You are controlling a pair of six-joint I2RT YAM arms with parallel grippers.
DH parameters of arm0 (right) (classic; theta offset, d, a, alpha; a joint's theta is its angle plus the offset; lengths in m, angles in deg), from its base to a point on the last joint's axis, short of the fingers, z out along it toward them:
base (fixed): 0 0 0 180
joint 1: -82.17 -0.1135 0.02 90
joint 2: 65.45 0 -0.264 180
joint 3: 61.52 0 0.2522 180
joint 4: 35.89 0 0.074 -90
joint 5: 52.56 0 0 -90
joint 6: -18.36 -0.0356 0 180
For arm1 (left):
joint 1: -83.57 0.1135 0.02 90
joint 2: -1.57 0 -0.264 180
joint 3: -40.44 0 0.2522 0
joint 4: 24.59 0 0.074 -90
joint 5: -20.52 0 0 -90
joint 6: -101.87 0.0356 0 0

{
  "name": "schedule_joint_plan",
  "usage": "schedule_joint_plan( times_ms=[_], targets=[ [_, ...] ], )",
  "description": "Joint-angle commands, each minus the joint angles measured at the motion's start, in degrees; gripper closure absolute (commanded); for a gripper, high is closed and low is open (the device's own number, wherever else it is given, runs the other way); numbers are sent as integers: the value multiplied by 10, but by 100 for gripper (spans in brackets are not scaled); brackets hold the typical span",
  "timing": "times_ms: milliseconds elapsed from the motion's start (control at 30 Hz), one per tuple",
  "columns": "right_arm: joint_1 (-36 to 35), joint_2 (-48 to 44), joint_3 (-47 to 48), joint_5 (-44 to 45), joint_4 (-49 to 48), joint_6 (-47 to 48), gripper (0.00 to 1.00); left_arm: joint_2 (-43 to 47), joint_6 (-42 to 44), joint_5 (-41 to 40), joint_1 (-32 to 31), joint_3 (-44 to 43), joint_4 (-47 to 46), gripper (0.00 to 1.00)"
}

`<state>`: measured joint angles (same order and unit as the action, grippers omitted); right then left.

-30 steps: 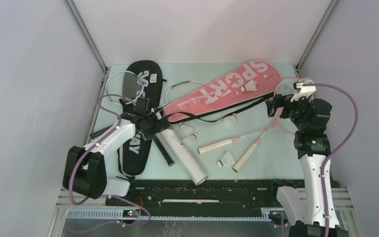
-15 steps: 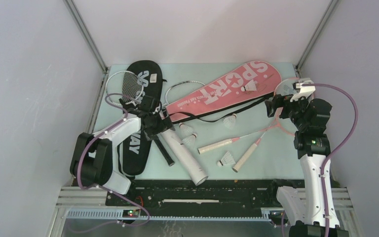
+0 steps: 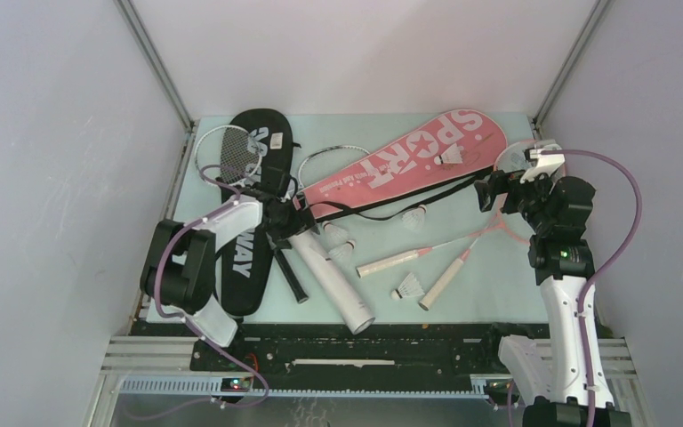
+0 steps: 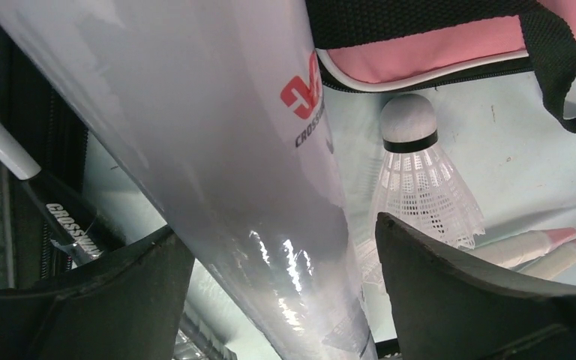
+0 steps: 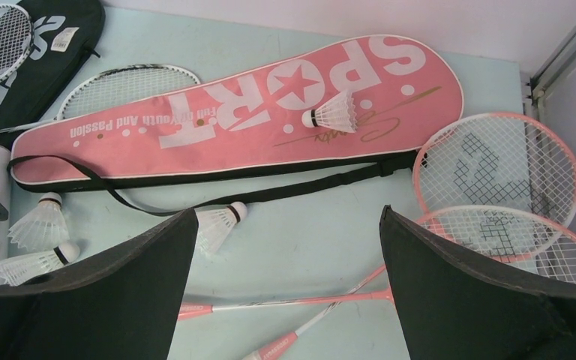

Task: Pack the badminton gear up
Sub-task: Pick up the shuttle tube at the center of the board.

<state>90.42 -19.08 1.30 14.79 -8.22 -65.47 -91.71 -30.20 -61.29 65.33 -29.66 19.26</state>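
The long white tube (image 3: 333, 280) lies slanted on the table, and in the left wrist view the tube (image 4: 217, 150) runs between my fingers. My left gripper (image 3: 286, 222) (image 4: 274, 225) is open and straddles its upper end, with a gap showing at the right finger. A shuttlecock (image 4: 420, 172) lies just beyond. Several shuttlecocks (image 3: 416, 216) are scattered mid-table, and one (image 5: 334, 114) rests on the pink SPORT cover (image 3: 400, 160) (image 5: 255, 112). The black cover (image 3: 249, 258) lies at the left under a white-framed racket (image 3: 222, 151). My right gripper (image 3: 487, 189) (image 5: 289, 212) hangs open over the pink rackets (image 5: 495, 165).
White enclosure walls stand close along the left, right and back sides of the table. A black rail (image 3: 365, 347) runs along the near edge by the arm bases. The pink cover's black strap (image 5: 270, 191) trails across the table, and a black racket handle (image 3: 289, 271) lies beside the tube.
My left arm has swung in and carried its gripper right and down over the tube's upper end, and its jaws have narrowed slightly. The right arm has not moved.
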Motion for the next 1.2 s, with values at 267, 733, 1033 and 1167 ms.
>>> schedule_joint_plan(
  times_ms=[267, 733, 1033, 1167],
  targets=[
    [-12, 4, -2, -4, -16, 16, 0, 17, 4, 29, -2, -36, -10, 35],
    [-16, -4, -1, -18, -13, 15, 0, 181, 82, 7, 4, -33, -1, 58],
    [-18, -11, -2, -26, -14, 12, 0, 266, 203, 37, 4, -101, 9, 75],
    [-21, -16, -1, -37, -14, 11, 0, 291, 253, 88, 4, -125, 9, 73]
  ],
)
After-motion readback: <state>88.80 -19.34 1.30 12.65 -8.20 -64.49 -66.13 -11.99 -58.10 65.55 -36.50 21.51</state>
